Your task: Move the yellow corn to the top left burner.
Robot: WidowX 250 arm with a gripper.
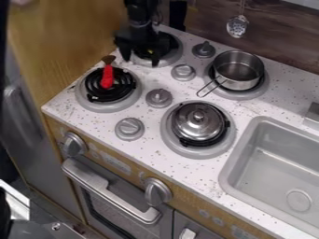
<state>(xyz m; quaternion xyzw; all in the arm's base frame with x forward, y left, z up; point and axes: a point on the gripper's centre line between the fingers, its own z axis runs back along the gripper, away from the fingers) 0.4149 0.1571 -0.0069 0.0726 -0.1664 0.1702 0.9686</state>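
Left of the lidded pot (198,122) on the speckled counter (149,156), a red-handled brush (107,77) lies on a coiled burner (126,90). Beyond the pot, left and back, the claw (141,55) stands wide over another burner (176,52), the yellow corn (150,51) barely showing there. A saucepan (238,70) sits behind the pot, the sink (233,156) to its right.

Yellow corn (150,51), mostly hidden, over round grey-rimmed top left burner (175,56).
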